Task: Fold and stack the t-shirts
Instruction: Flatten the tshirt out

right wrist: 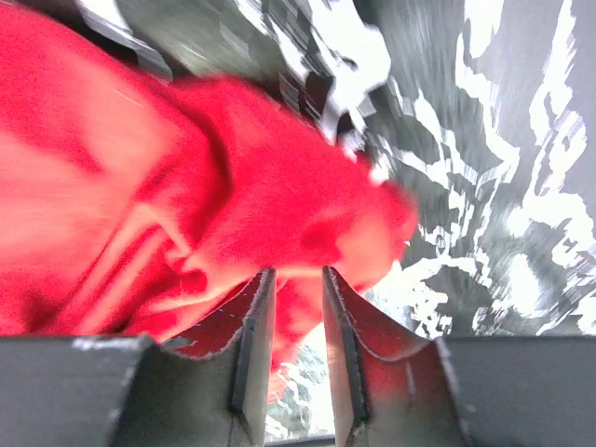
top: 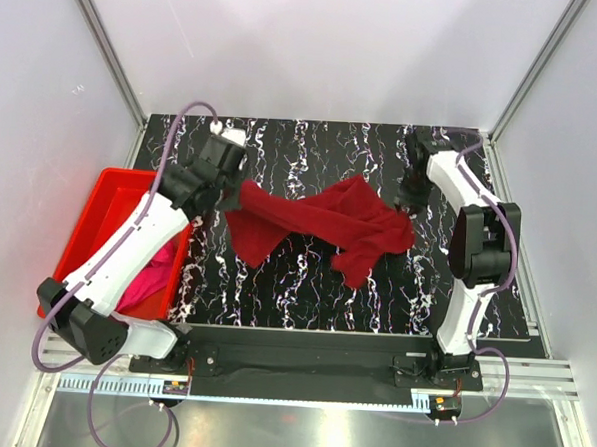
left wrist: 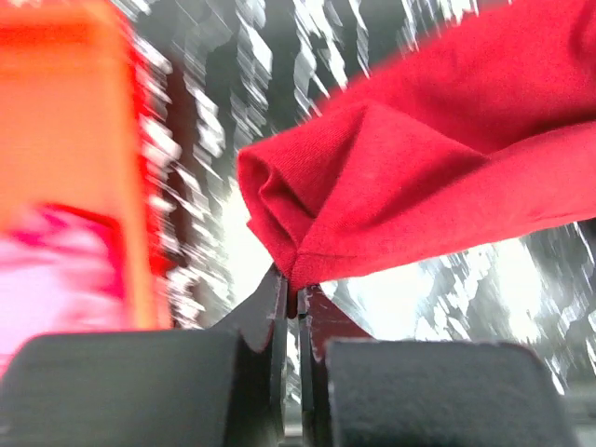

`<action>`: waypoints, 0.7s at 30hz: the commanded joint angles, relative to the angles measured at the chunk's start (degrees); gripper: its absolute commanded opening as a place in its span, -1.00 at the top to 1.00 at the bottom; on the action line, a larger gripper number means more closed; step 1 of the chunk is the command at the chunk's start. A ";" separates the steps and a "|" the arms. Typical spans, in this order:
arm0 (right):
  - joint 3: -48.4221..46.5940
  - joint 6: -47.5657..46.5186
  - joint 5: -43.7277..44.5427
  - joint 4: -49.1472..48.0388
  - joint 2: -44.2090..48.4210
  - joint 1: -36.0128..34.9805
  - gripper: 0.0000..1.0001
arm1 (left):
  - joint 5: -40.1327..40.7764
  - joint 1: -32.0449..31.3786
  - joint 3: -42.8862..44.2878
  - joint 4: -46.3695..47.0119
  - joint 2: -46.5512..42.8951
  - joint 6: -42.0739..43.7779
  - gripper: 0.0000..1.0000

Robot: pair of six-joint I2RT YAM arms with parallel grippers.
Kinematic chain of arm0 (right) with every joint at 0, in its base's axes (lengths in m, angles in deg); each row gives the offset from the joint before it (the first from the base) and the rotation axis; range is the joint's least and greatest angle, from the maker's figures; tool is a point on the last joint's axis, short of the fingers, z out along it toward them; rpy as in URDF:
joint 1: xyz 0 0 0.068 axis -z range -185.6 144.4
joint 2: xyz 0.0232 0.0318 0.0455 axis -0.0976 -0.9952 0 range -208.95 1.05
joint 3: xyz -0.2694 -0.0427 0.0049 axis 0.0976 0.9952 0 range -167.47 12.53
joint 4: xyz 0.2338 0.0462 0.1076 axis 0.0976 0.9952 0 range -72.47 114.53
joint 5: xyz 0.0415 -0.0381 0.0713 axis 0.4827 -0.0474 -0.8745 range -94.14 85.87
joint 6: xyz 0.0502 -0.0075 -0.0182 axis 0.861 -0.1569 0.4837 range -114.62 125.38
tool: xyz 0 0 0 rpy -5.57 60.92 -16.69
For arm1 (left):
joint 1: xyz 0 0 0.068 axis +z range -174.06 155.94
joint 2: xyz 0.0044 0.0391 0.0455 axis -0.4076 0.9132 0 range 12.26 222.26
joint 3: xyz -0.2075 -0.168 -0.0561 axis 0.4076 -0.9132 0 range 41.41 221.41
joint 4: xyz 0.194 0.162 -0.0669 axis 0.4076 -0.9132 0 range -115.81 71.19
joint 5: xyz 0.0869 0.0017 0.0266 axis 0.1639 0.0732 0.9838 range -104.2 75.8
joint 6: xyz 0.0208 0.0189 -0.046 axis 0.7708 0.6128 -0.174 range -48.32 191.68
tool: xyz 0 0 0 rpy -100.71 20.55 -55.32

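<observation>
The dark crimson t-shirt [top: 324, 220] lies crumpled and stretched across the middle of the black marbled table. My left gripper [top: 228, 194] is shut on its left corner, which shows pinched between the fingertips in the left wrist view [left wrist: 296, 296], the cloth [left wrist: 419, 177] trailing off to the right. My right gripper [top: 410, 199] is at the shirt's right edge; its jaws [right wrist: 296, 275] stand apart, with red cloth [right wrist: 186, 186] bunched just beyond and between the tips. The magenta pink t-shirt [top: 147, 279] lies in the red bin, blurred in the left wrist view [left wrist: 56, 270].
The rigid red plastic bin [top: 100, 188] stands at the table's left edge under my left arm, and it also shows in the left wrist view [left wrist: 74, 112]. White walls enclose the table on three sides. Bare marbled tabletop [top: 305, 294] lies in front of the shirt.
</observation>
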 commanded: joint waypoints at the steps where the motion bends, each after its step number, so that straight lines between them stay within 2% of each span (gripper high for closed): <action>1: -8.21 -5.34 1.92 5.70 0.51 -5.03 0.30 | 9.33 0.35 4.78 -4.85 1.90 7.70 1.00; 4: -6.40 -7.19 -5.46 6.77 1.47 -12.93 0.21 | 9.15 -2.45 1.73 -6.00 4.10 6.93 1.00; 6: -3.76 -5.45 -7.84 6.25 4.63 -16.63 0.12 | 10.20 -9.11 -0.30 -6.52 5.16 5.09 1.00; 7: 0.78 -3.96 -11.34 3.81 6.64 -17.69 0.06 | 10.21 -11.49 -2.49 -7.13 5.86 1.85 1.00; 9: 5.72 0.62 -16.18 0.46 13.49 -17.17 -0.17 | 8.63 -17.21 -5.05 -7.58 6.30 -1.76 1.00; 12: 12.24 3.70 -21.46 -1.93 19.31 -16.65 -0.32 | 7.93 -22.84 -10.50 -8.02 6.66 -9.32 1.00; 15: 22.05 8.00 -22.43 -6.99 22.65 -14.02 -0.52 | 7.14 -24.43 -14.36 -7.85 6.57 -15.74 1.00; 16: 24.27 9.49 -23.75 -9.03 23.35 -12.09 -0.58 | 6.79 -24.61 -15.25 -7.32 5.44 -16.45 1.00; 17: 26.47 12.55 -24.63 -11.31 24.84 -7.29 -0.70 | 6.43 -24.61 -15.69 -6.88 4.73 -16.98 1.00; 19: 30.86 14.50 -24.73 -17.82 26.26 -4.00 -0.83 | 4.95 -24.61 -16.57 -5.56 2.72 -17.95 1.00; 21: 32.37 15.13 -23.34 -23.08 26.53 -2.23 -0.84 | 3.45 -24.61 -17.10 -4.25 0.95 -18.13 1.00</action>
